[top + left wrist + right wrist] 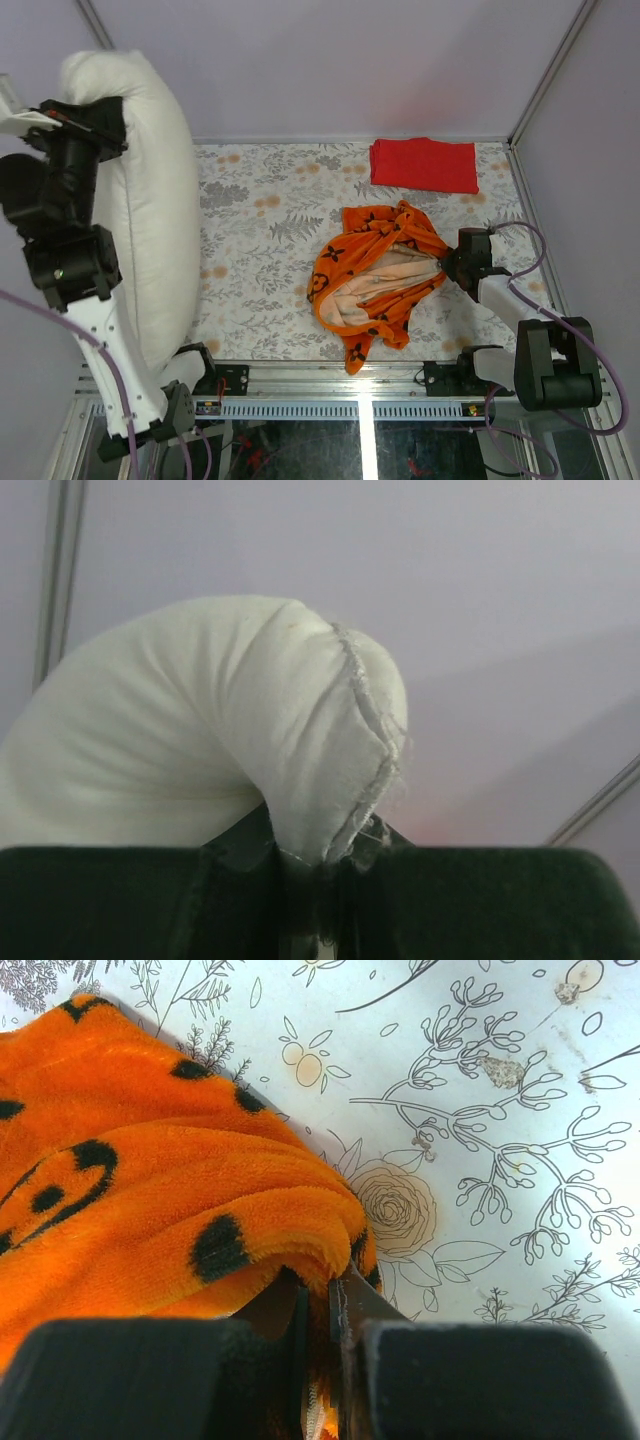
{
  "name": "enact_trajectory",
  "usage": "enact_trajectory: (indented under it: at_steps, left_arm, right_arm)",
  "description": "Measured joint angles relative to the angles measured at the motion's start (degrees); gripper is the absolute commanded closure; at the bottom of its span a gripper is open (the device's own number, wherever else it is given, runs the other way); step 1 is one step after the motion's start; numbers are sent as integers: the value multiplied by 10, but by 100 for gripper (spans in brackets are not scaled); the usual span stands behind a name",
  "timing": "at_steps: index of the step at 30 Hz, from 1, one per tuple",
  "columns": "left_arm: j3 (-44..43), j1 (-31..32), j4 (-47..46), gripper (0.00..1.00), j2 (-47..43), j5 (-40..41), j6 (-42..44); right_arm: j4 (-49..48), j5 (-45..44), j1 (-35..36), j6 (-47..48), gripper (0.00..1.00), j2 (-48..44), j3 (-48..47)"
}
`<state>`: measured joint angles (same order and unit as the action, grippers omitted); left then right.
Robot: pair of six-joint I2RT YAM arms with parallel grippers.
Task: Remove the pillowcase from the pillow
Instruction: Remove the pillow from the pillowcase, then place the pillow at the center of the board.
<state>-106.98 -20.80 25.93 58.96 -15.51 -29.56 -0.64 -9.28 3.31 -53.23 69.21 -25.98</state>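
While left gripper [320,868] pinches pillow [200,730], pillowcase [375,275] lies crumpled.

- I count one pillow [160,200], white and plump.
- I count one pillowcase [375,285], orange with black motifs.
- I see one red cloth [424,165], folded.
- That makes three soft things in all on my screens.
- There is one worktop [260,270], with a floral print on its surface.
- I have two arms: the left arm [95,330] and the right arm [520,310].
- I have two pincers, one per arm: the left pincer [315,865] and the right pincer [318,1310].
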Motion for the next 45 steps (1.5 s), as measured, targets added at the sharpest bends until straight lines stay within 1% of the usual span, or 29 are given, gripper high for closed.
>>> enact_trajectory:
  at_steps: [2,3,4,5,8,10,14,20,25,29,32,35,36,37,38,39,40,43,45]
  left_arm:
    - [96,7,-46,100,4,-12,-2]
    - [163,16,-66,100,18,-9,-1]
    - [177,23,-68,100,24,-7,-1]
    - [211,40,-77,100,46,8,5]
    - [268,101,-109,100,135,61,18]
    - [295,132,-129,100,183,79,20]
    - [355,164,-154,100,205,111,19]
    - [380,210,-193,100,204,190,29]
    - [383,245,-205,100,216,251,40]
    - [363,264,-215,100,269,284,53]
    - [358,267,-240,100,311,299,68]
    - [349,268,-264,100,342,331,93]
    - [344,267,-266,94,348,339,99]
    - [338,265,-268,76,352,347,102]
    - [335,261,-269,52,354,351,103]
    - [334,255,-269,11,353,355,101]
    - [334,249,-269,1,351,358,100]
    - [337,223,-268,0,326,363,81]
    - [346,213,-261,0,287,347,80]
  right_arm:
    - [0,2,0,2,99,0,0]
    - [0,3,0,2,99,0,0]
    - [0,4,0,3,99,0,0]
    - [0,4,0,4,99,0,0]
    - [0,5,0,6,99,0,0]
    - [0,5,0,9,99,0,0]
    - [0,5,0,12,99,0,0]
    - [-2,8,0,15,100,3,0]
    - [-12,14,0,17,100,16,0]
    - [-16,19,0,17,100,19,0]
    - [-17,23,0,21,100,19,0]
    - [-18,25,0,25,100,19,0]
    - [-19,26,0,27,100,19,0]
    - [-19,27,0,28,100,19,0]
    - [-20,28,0,29,100,19,0]
    - [-21,29,0,31,100,21,0]
    - [-23,30,0,32,100,23,0]
    - [-30,35,0,36,100,33,-1]
    - [-34,39,0,38,100,35,-1]
